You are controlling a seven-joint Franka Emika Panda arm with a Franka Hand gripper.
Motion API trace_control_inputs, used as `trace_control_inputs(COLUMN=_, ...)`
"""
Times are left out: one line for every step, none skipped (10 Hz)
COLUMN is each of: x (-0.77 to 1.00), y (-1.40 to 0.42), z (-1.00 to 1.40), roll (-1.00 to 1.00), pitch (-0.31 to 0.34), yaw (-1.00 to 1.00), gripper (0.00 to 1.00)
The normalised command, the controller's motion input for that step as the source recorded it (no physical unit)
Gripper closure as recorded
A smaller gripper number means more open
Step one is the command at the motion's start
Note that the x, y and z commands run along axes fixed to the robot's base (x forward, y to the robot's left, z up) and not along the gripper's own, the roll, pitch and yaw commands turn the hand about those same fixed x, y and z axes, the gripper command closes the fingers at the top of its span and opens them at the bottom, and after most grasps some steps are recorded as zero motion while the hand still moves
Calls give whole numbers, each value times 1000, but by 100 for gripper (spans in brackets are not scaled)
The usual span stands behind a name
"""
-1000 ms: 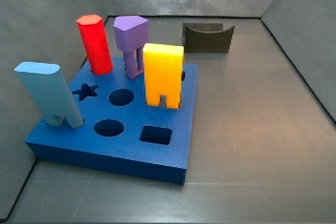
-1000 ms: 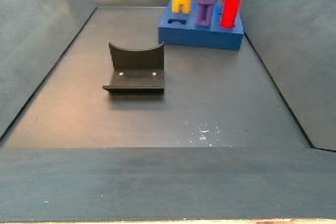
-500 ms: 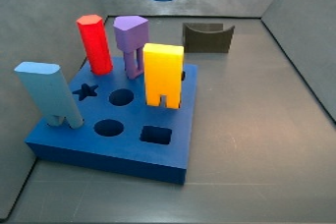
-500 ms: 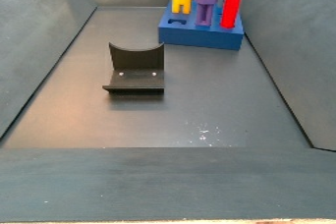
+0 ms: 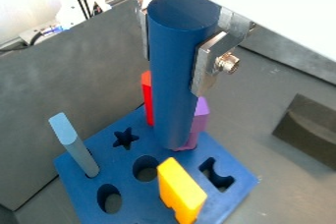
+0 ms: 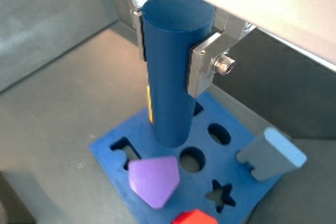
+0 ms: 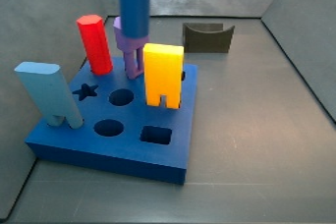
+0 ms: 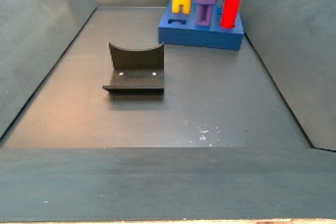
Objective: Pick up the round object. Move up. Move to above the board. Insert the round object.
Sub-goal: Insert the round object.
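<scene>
The round object [image 5: 171, 100] is a tall dark-blue cylinder held upright in my gripper [image 5: 178, 46]. The silver fingers [image 5: 214, 59] clamp its upper part on both sides. It also shows in a wrist view [image 6: 168, 81] and hangs over the back of the board in a side view [image 7: 133, 7]. Its lower end is level with the tops of the pegs, in front of the purple peg [image 7: 129, 33]. The board [image 7: 125, 154] is a thick blue block with two free round holes [image 7: 121, 97], a star hole [image 7: 86, 91] and a square hole [image 7: 157, 135]. The gripper itself is above the frame in both side views.
Red [image 7: 92, 43], yellow [image 7: 163, 71] and light-blue [image 7: 47, 92] pegs stand in the board. The dark fixture [image 7: 207, 37] sits on the floor behind the board, and shows in a side view [image 8: 136, 68]. Grey walls enclose the floor.
The dark-blue cylinder has moved left and down, from the top edge of a side view to just over the back of the board.
</scene>
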Motion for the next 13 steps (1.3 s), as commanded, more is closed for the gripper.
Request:
trace_control_inputs(x=-163, y=0, z=-354, roll=-233, pitch=-203, yaw=0, gripper=100)
trace_control_inputs(x=-57, y=0, z=-340, roll=-250, pitch=-207, yaw=0, gripper=100)
trace_control_inputs(x=-63, y=0, z=-371, roll=-236, pitch=-204, yaw=0, gripper=100)
trace_control_inputs(x=-83, y=-6, z=-446, roll=-200, pitch=-206, yaw=0, gripper=100)
trace_control_inputs(x=-111, y=-80, z=-523, roll=-59, pitch=-173, yaw=0, gripper=100)
trace_control_inputs(x=-123, y=-251, z=-551, roll=7, pitch=-140, yaw=0, gripper=100)
trace_control_inputs(x=-140, y=-260, z=-497, roll=0, pitch=-141, yaw=0, gripper=100)
trace_control_inputs(x=-180, y=-246, z=-431, roll=0, pitch=-126, yaw=0, gripper=100)
trace_control_inputs(x=-174, y=-134, z=-360, roll=0, pitch=-116, yaw=-6, gripper=100)
trace_control_inputs(x=-149, y=-29, z=-317, roll=13, pitch=-61, yaw=-43, gripper=100)
trace_control_inputs(x=-163, y=-20, z=-366, roll=49, pitch=-39, yaw=-34, gripper=100)
trace_control_inputs(x=-149, y=-34, z=-403, roll=60, pitch=-27, yaw=-31, gripper=100)
trace_control_inputs(x=-57, y=-63, z=-417, roll=14, pitch=-30, yaw=-49, gripper=100)
